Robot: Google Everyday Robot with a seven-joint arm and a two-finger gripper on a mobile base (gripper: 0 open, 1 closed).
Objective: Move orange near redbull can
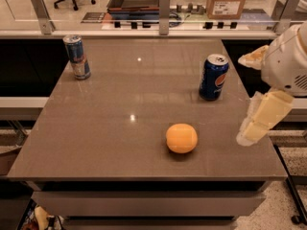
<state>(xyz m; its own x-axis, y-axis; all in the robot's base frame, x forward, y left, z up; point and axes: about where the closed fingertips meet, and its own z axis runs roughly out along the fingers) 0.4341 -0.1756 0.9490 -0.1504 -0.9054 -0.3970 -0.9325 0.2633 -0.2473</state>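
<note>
Orange (pixel 182 138), round, smooth, plain yellow-orange, well apart from redbull can (pixel 77 57); gripper (pixel 253 128) far right, openness unclear.

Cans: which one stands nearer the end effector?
The dark blue Pepsi can; the end effector hangs at far right, while the slim Red Bull can stands far left.
</note>
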